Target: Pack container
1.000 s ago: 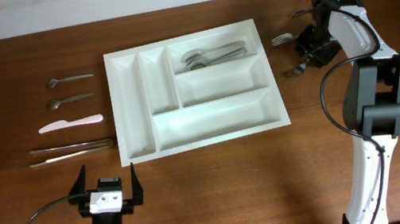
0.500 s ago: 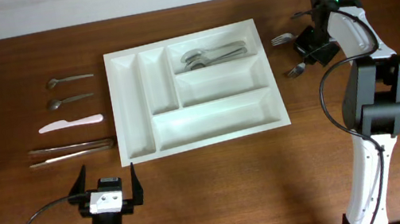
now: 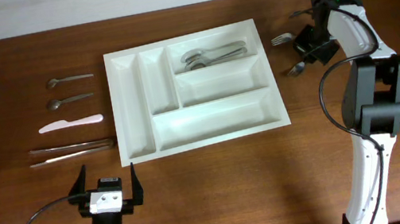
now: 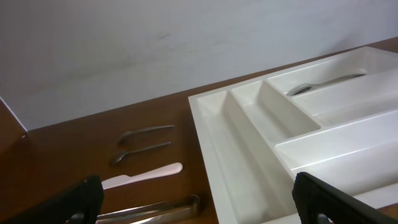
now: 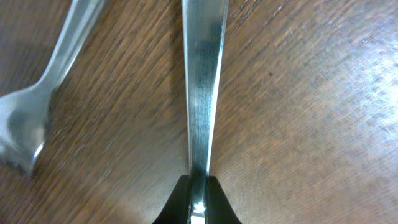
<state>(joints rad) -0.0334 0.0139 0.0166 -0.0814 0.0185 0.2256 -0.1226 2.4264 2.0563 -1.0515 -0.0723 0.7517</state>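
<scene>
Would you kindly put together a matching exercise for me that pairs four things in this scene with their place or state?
1 left gripper
2 right gripper
3 white knife
4 spoons

A in the container's farthest crosswise compartment
B shut on a metal handle
C open, empty
D on the table, left of the container

Pairs: 1-C, 2-B, 3-D, 4-A

Right pincer (image 5: 198, 190) now shut, gripping metal handle (image 5: 202, 93)
</scene>
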